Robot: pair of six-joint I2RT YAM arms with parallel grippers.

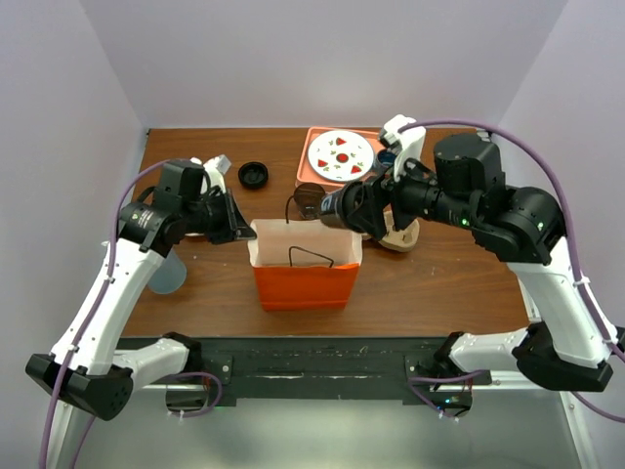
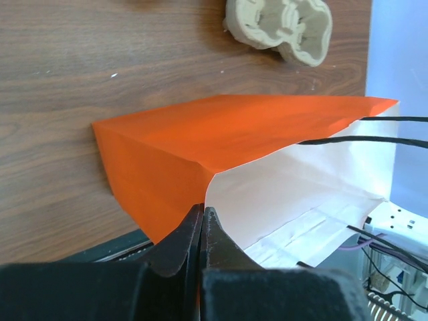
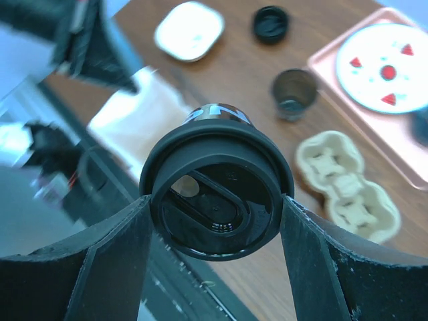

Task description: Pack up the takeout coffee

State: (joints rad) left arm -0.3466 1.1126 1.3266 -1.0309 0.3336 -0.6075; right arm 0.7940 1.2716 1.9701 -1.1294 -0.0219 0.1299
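Observation:
The takeout coffee, a dark cup with a round black lid, is held off the table, its lid facing the right wrist camera. My right gripper is shut on it, one finger on each side of the lid. From above, the coffee hangs at the far right rim of the upright orange paper bag. The left gripper is shut on the bag's rim at its left end, and the white inside of the orange bag shows.
A beige pulp cup carrier lies under the right arm. An open dark cup stands behind the bag. A black disc and a pink tray with a plate sit at the back. A clear plastic cup is at the left.

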